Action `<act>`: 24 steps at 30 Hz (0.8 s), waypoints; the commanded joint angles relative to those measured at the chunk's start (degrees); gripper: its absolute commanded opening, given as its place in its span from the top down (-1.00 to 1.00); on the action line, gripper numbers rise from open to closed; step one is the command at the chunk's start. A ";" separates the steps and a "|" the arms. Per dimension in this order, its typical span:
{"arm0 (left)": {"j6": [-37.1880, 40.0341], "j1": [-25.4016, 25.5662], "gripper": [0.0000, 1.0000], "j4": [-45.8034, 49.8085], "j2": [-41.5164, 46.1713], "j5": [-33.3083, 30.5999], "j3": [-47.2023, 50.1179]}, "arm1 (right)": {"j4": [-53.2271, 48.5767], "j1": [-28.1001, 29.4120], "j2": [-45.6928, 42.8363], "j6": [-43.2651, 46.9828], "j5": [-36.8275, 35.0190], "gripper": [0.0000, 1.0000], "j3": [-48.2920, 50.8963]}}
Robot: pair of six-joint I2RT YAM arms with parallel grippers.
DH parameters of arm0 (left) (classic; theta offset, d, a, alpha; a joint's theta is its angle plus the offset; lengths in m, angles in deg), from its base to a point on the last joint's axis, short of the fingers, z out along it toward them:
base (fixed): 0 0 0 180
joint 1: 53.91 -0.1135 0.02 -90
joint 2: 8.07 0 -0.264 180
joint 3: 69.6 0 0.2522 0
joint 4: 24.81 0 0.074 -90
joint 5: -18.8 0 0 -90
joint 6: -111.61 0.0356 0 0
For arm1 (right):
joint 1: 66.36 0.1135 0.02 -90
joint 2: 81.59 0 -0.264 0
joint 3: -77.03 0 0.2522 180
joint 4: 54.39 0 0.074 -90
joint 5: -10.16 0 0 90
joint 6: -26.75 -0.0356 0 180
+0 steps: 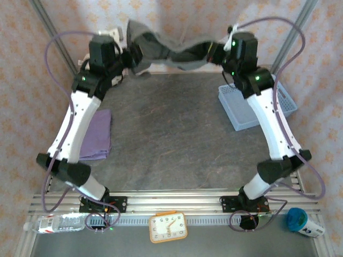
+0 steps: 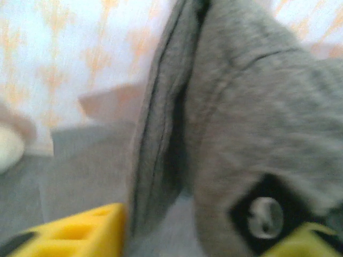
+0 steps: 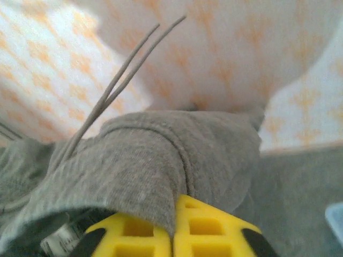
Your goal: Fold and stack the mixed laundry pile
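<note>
The dark grey garment [image 1: 166, 51] hangs in the air at the back of the table, stretched between both raised arms. My right gripper [image 1: 214, 51] is shut on one end of it; in the right wrist view the yellow fingers [image 3: 214, 230] meet with grey cloth [image 3: 144, 160] pinched in the seam of the gripper [image 3: 176, 206]. My left gripper [image 1: 131, 56] is at the other end. In the left wrist view its yellow fingers [image 2: 80, 230] stand wide apart, and the grey garment [image 2: 252, 107], with a small black logo patch, hangs loose between them in the gripper [image 2: 193, 238]. The lilac shirt [image 1: 96, 134] lies folded on the table's left side.
A light blue lattice basket [image 1: 252, 107] sits at the right under the right arm. A white plush toy [image 2: 8, 147] lies at the back left. On the near rail are a plastic bottle [image 1: 59, 222], an orange clock [image 1: 168, 226] and a blue cup [image 1: 296, 219].
</note>
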State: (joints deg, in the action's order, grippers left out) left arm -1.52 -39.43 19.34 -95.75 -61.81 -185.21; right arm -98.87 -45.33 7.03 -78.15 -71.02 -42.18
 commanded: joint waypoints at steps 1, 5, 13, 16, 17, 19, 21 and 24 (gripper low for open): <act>-6.01 0.02 -1.00 -4.70 0.31 -1.95 21.51 | 5.22 -0.13 -3.24 -6.14 3.10 0.14 23.16; -12.45 0.61 -1.00 -8.52 4.08 -0.31 40.39 | 8.83 -0.17 -6.64 -12.55 2.85 -0.22 44.62; -15.31 4.32 -1.00 -8.14 6.03 -1.98 48.29 | 9.46 0.39 -4.98 -16.42 1.64 -0.24 50.42; -16.48 4.41 -0.99 -9.29 4.71 -2.44 48.12 | 10.31 1.90 -1.74 -17.11 2.14 -0.22 47.53; -16.67 4.42 -0.97 -9.57 4.22 -2.70 47.76 | 10.26 2.71 -0.70 -17.06 1.89 -0.20 46.32; -16.85 4.50 -0.95 -11.01 3.20 -4.36 47.34 | 9.05 4.53 2.11 -17.49 -0.64 -0.18 43.40; -16.94 4.50 -0.93 -12.06 1.76 -6.75 46.77 | 9.15 5.15 4.59 -18.77 -1.87 -0.18 41.69; -16.47 4.49 -0.91 -13.32 -1.51 -10.02 45.32 | 10.91 5.24 7.78 -21.08 -2.53 -0.19 40.32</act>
State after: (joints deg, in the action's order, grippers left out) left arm -17.46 -35.00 8.76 -94.59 -66.34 -137.76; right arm -88.92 -39.97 12.56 -96.27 -69.93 -0.50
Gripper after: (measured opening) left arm 0.956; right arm 0.594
